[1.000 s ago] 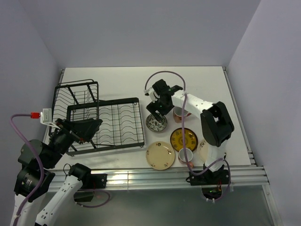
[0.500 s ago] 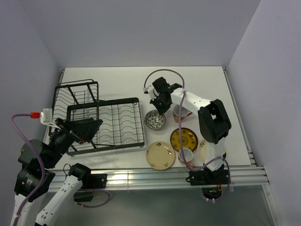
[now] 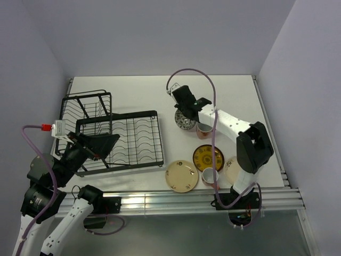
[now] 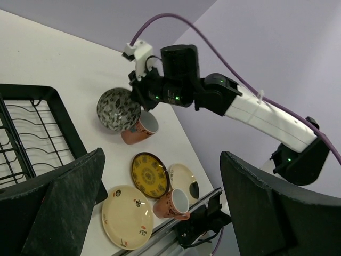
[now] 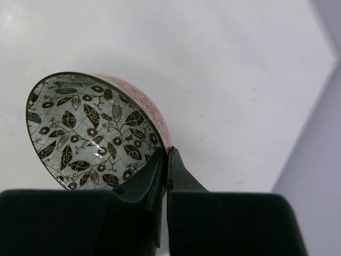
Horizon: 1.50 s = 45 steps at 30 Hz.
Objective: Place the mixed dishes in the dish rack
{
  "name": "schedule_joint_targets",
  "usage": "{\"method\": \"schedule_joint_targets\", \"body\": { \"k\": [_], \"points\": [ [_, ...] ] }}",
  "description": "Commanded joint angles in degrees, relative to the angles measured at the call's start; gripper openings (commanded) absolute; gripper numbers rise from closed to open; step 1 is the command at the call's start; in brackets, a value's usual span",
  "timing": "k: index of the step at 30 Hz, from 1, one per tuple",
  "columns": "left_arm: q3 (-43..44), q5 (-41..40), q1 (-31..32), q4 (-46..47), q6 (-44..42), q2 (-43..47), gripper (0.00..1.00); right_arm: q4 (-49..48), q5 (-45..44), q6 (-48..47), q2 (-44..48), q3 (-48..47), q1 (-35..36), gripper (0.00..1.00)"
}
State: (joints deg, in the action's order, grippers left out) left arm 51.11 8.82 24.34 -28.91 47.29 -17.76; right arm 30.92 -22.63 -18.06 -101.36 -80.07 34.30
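Observation:
My right gripper [image 5: 166,154] is shut on the rim of the small dark patterned bowl [image 5: 90,128], one finger inside and one outside. The bowl [image 3: 185,120] hangs tilted above the table, beside a pinkish-orange mug [image 3: 204,128]. On the table lie a mustard-yellow plate [image 3: 208,157], a cream plate [image 3: 181,176], a second mug [image 3: 210,176] standing upright, and another cream plate [image 3: 233,169] partly behind the right arm. The black wire dish rack [image 3: 117,141] stands at the left, with no dish in it. My left gripper [image 3: 97,146] hovers open over its near-left corner, holding nothing.
The rack's raised cage section [image 3: 85,109] is at the far left. A metal rail [image 3: 176,200] runs along the table's near edge. The right arm [image 4: 256,114] reaches across above the plates. White table surface [image 3: 133,93] lies behind the rack.
My right gripper has shut on the bowl's rim and lifted it off the table, carrying it up and away toward the far side. The left arm has shifted only slightly.

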Motion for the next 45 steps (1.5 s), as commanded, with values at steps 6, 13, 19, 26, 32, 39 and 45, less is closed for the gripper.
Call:
{"method": "schedule_joint_targets", "body": {
  "k": [6,13,19,26,32,39,45],
  "points": [
    [4.4,1.3,-0.3,3.4,0.0,-2.1,0.94,-47.1,-32.4,-21.9,5.5,6.8,13.7,0.0],
    [8.2,-1.2,-0.3,4.0,-1.1,0.3,0.93,-85.2,-35.1,-44.1,-2.0,11.1,21.0,0.0],
    [10.1,-8.5,-0.3,7.3,-2.7,6.8,0.93,-102.0,-27.9,-51.1,-8.1,15.2,23.8,0.0],
    [11.7,-8.5,-0.3,5.4,-4.1,6.2,0.93,-109.2,-22.5,-54.0,-10.5,18.1,27.7,0.0],
    [9.6,-8.5,-0.3,5.8,-3.3,7.8,0.93,-110.3,-20.2,-55.5,-12.1,19.4,30.5,0.0],
    [8.8,-8.5,-0.3,5.6,-3.2,9.4,0.94,-112.1,-16.8,-55.5,-14.8,22.2,31.2,0.0],
    [9.4,-8.5,-0.3,5.6,-3.6,9.4,0.95,-114.9,-15.5,-57.0,-19.6,21.5,31.0,0.0]
  ]
}}
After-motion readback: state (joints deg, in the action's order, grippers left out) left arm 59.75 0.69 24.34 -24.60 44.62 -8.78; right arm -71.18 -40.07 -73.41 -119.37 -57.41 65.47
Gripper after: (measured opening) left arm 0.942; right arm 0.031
